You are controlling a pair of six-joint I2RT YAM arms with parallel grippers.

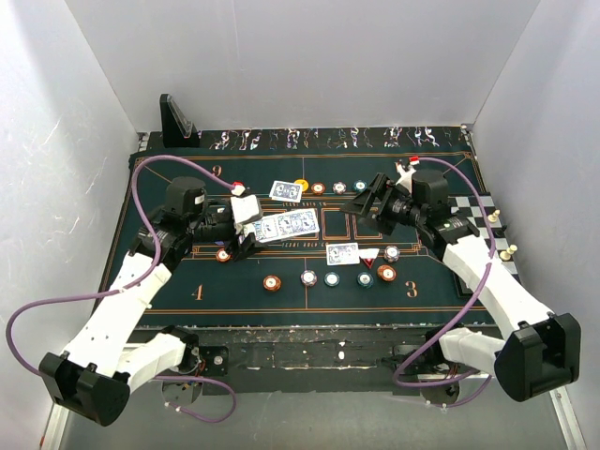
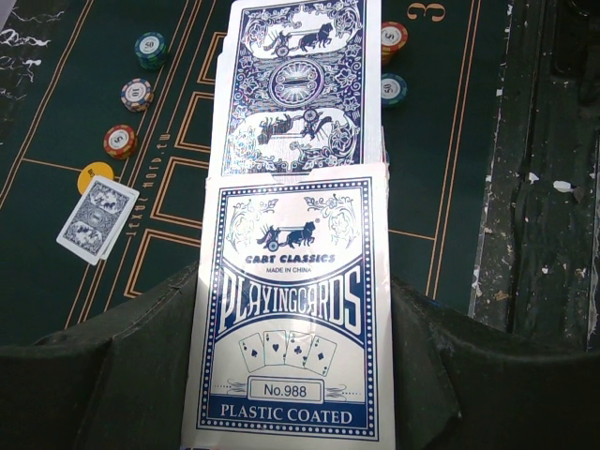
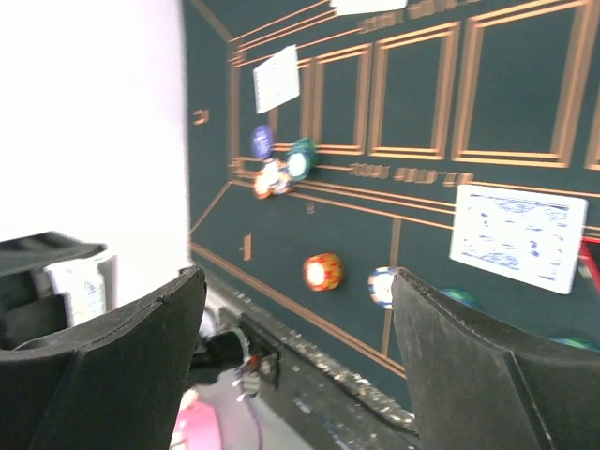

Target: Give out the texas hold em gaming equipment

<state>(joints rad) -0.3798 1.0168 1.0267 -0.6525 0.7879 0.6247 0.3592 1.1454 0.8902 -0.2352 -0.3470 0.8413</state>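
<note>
My left gripper (image 1: 249, 228) is shut on a blue-and-white playing-card box (image 1: 286, 225), held above the felt left of centre. In the left wrist view the box (image 2: 291, 319) fills the gap between the fingers and blue-backed cards (image 2: 298, 84) stick out of its open end. My right gripper (image 1: 370, 202) is open and empty, raised over the table's right half; its fingers (image 3: 497, 366) stand wide apart. Two overlapping face-down cards lie at the back and another (image 1: 342, 253) near the middle. A row of chips (image 1: 330, 187) lies behind, and another row (image 1: 332, 278) lies in front.
A black wedge stand (image 1: 176, 122) sits at the back left corner. A chessboard with pieces (image 1: 489, 214) is at the right edge. An orange chip (image 1: 223, 254) lies under the left arm. White walls enclose the green felt table (image 1: 187, 291).
</note>
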